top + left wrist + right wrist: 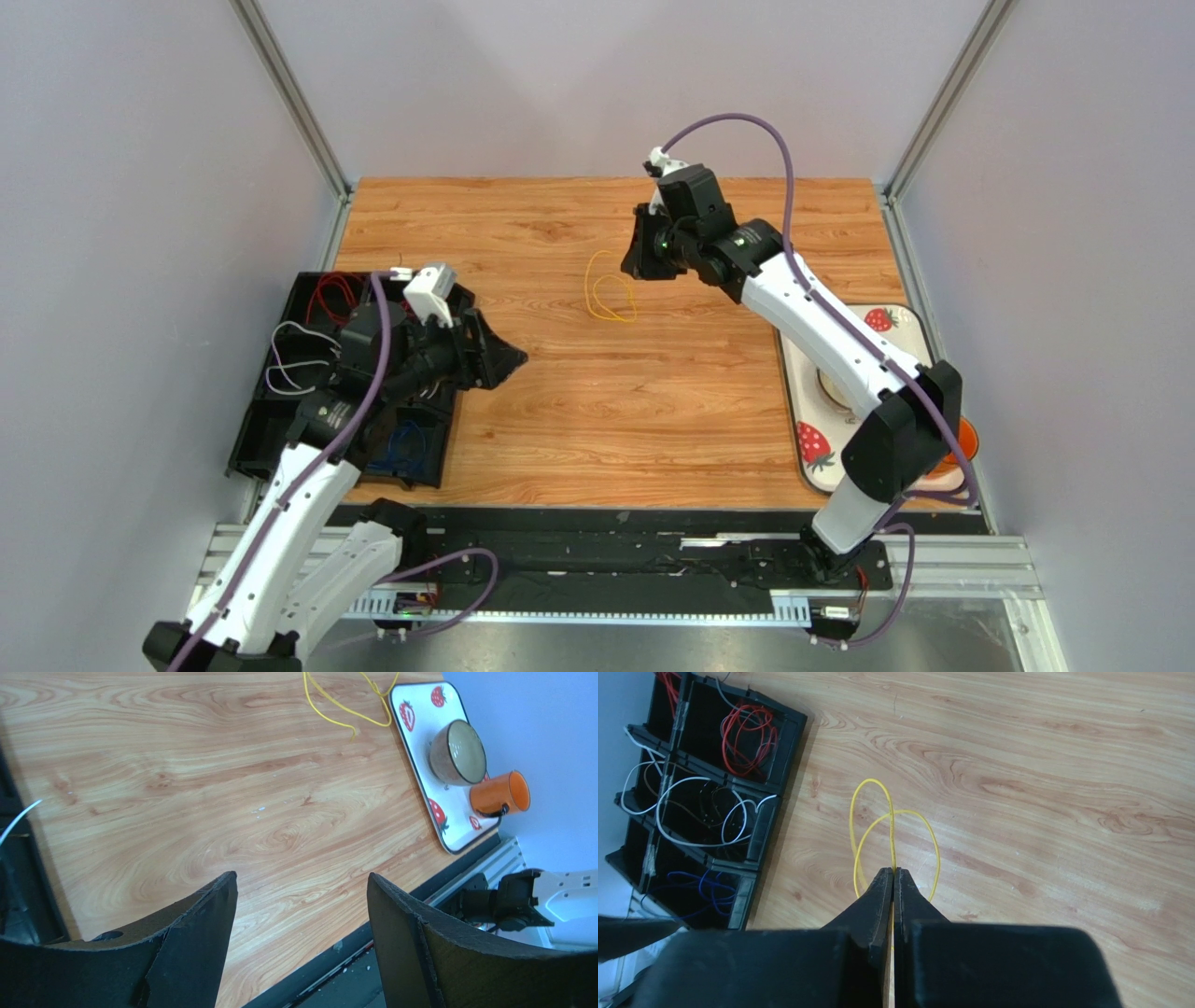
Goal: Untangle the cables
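A thin yellow cable hangs in loops above the wooden table, past its middle. My right gripper is shut on one strand of it; in the right wrist view the yellow cable runs straight into the closed gripper. My left gripper is open and empty over the table's left side, beside the black compartment tray. The left wrist view shows the open gripper above bare wood, with the yellow cable far off. Red cables, white cables and blue cables lie in separate compartments.
A strawberry-patterned tray at the right edge holds a bowl, with an orange cup at its near corner. A pale metal rail lies beyond the table's near edge. Grey walls enclose the table.
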{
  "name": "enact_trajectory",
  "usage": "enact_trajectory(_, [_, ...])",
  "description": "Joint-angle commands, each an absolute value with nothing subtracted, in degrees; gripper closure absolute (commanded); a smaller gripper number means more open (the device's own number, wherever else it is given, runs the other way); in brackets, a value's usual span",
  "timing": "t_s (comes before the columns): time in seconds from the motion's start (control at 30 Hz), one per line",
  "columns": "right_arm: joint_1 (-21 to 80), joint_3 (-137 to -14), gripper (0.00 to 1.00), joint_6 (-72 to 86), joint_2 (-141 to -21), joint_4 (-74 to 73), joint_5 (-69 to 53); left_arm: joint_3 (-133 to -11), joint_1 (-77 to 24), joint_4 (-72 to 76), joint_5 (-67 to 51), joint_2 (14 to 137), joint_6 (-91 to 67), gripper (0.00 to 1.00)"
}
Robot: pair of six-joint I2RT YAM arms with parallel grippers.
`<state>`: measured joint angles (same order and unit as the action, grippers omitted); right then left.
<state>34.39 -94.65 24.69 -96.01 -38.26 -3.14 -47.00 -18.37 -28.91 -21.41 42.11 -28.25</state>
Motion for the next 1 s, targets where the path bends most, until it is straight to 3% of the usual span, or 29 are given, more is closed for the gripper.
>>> enact_trajectory(0.0, [35.2,-91.4,1.00,26.5,-90.5,-36.1,-7.0,-50.4,-23.7,-20.5,-16.3,46.2,-29.1,0.24])
enact_trajectory(0.23, [35.5,-87.9,1.00,26.8,-85.0,-36.8,-9.8,-54.7,-32.0,-15.0,-10.0,53.2,-27.3,0.24])
enact_trajectory(0.6, [35.6,-83.6,1.00,27.1,-78.3,-37.0,-14.1,-60.4,-33.5,-10.0,-9.7,62.0,-23.8,0.34])
enact_trajectory(0.97, [35.9,-83.4,1.00,27.9,-76.7,-36.7,-17.1,-63.4,-36.6,-9.3,-9.4,67.1,-22.8,0.37])
